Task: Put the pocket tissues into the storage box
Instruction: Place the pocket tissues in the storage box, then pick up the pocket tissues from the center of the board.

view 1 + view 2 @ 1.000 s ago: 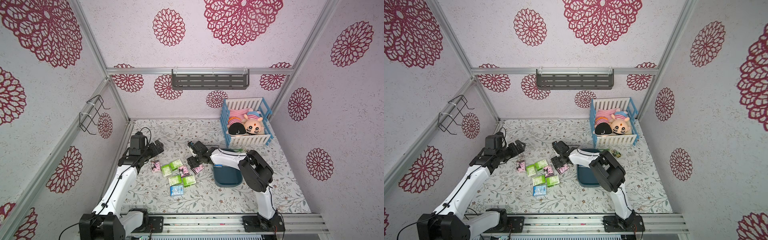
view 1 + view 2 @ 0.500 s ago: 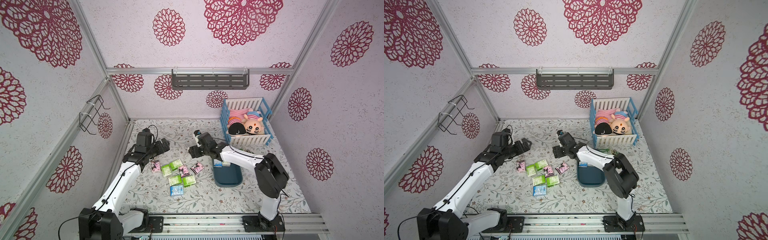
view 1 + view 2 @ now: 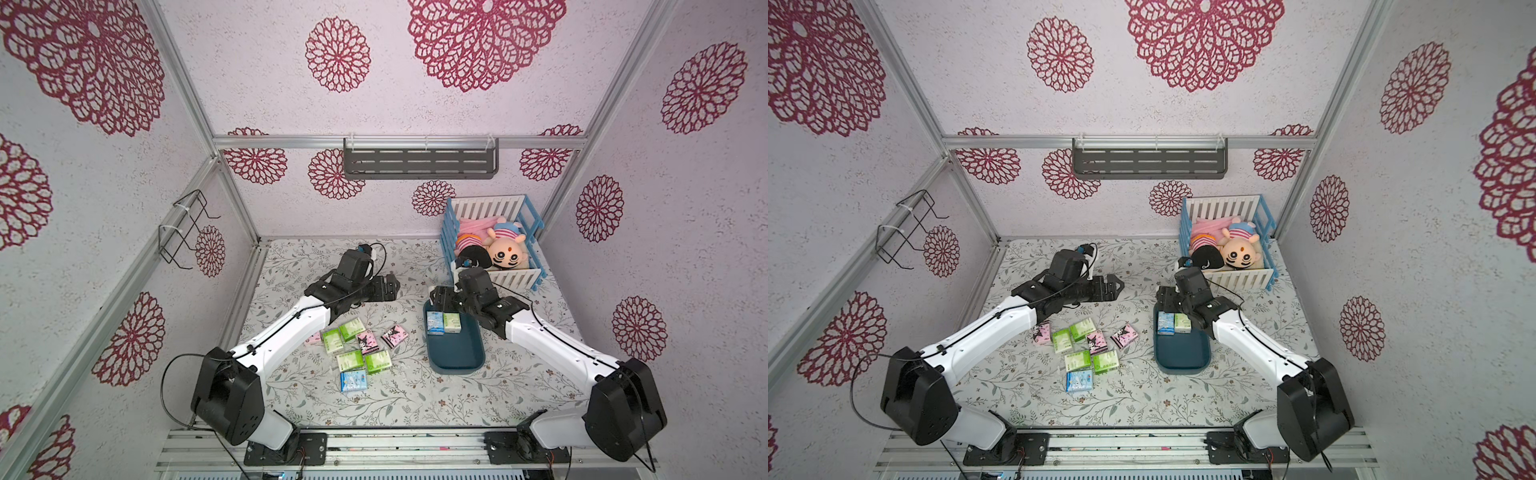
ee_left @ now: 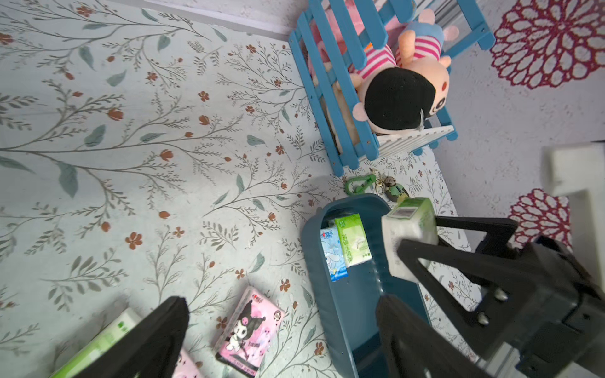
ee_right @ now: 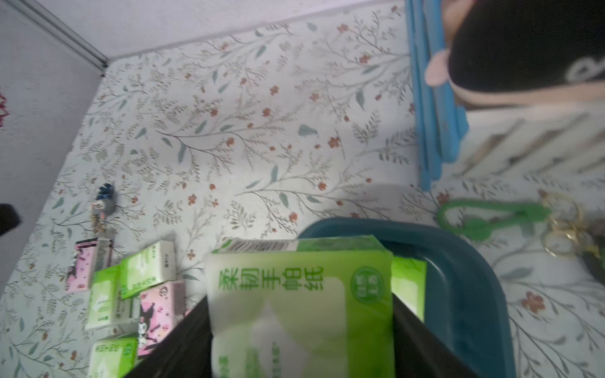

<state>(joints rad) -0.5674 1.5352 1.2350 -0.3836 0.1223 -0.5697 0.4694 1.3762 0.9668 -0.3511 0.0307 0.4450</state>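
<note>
**Green pack gripped over the box's far end**

Nearest you, the loose packs (image 3: pixel 351 359) are lying clustered left of centre on the desk (image 3: pixel 374 403). To their right the box (image 3: pixel 457 351) is sitting with its near half bare, while a blue pack (image 3: pixel 434 323) and a green pack (image 3: pixel 451 322) are lying side by side at its far end. Just above those two, the right gripper (image 4: pixel 420 232) is pinching the held pack (image 5: pixel 294 294) across its width, jaws spread wide around it. Off to the left, the left gripper (image 3: pixel 1117 286) is hovering over the desk, jaws wide apart and carrying nothing. You are likely handling something light, soft and film-wrapped. It is probably squashing under pressure and sliding easily, so be taking each pack across its narrow sides, mid-length, with a gentle squeeze.
</note>
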